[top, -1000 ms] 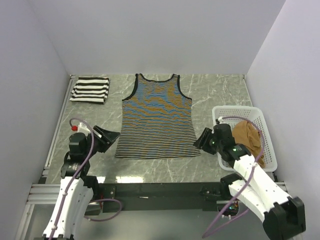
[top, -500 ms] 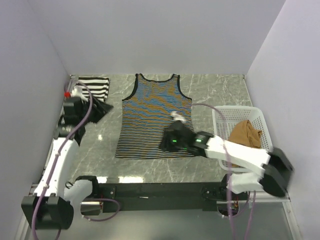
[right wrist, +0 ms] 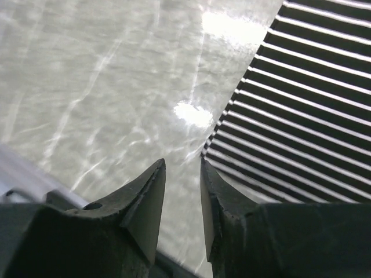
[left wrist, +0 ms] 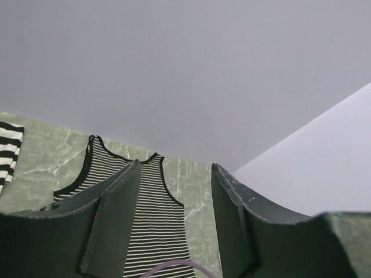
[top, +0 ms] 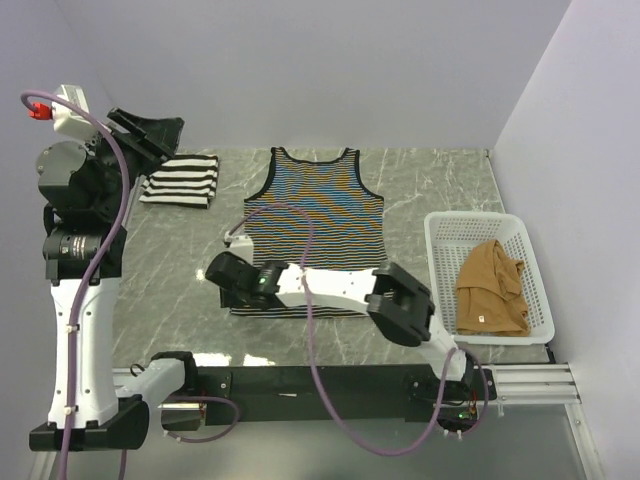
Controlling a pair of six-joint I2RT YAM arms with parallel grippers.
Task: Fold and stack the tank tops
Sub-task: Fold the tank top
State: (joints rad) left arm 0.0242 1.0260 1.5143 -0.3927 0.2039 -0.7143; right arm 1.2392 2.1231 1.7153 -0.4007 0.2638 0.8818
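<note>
Our right pincer (right wrist: 181, 174) sits low over the marble table (right wrist: 87, 87), its fingers only narrowly apart with nothing between them, just off the seven o'clock hem corner of the thin-striped tank top (top: 315, 215), which lies flat mid-table. The left pincer (left wrist: 174, 185) hangs high, wide apart and empty. The wide-striped tank top (top: 182, 180) rests folded at ten o'clock; the tan tank top (top: 490, 285) lies crumpled in the white basket (top: 433, 240) at four o'clock. We see two risks — closing here could catch one layer or none, and our right arm's purple cable (top: 304, 245) arching above the fabric could drag it askew.
</note>
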